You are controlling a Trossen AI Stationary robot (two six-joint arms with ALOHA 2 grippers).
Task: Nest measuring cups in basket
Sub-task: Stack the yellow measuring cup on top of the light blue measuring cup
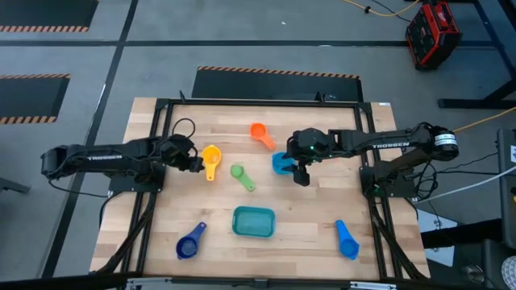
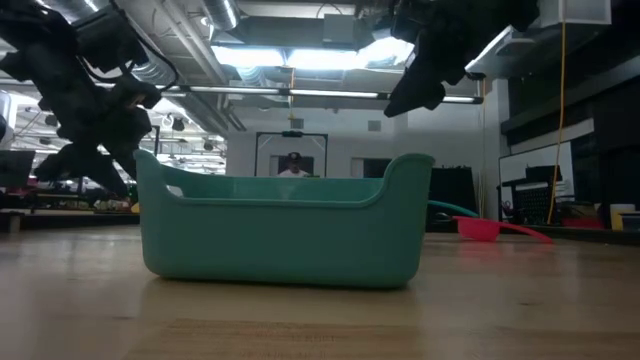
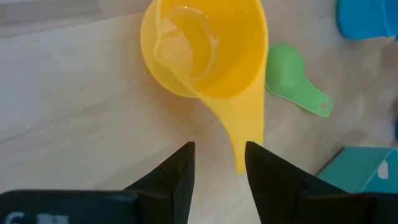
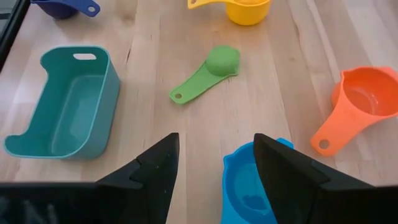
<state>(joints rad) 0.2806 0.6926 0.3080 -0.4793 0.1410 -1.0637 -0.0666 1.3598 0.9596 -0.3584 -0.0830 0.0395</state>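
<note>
Left gripper point(image 3: 216, 165) unclenched, fingers straddling the yellow cup point(image 3: 205, 50) handle tip, right gripper point(image 4: 211, 168) spread above the light blue cup point(image 4: 249, 186), basket point(image 1: 254, 221) well apart.

Overhead looks down at a slant; low view sits level behind the basket point(image 2: 280, 225)

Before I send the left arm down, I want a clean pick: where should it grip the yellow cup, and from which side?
Probably by the flat handle of the yellow cup, from above. The cup sits upright, bowl open upward, its handle sticking out above the wood toward the table's near edge. The left gripper hangs open with its fingers either side of the handle tip, clear of the green cup.
</note>
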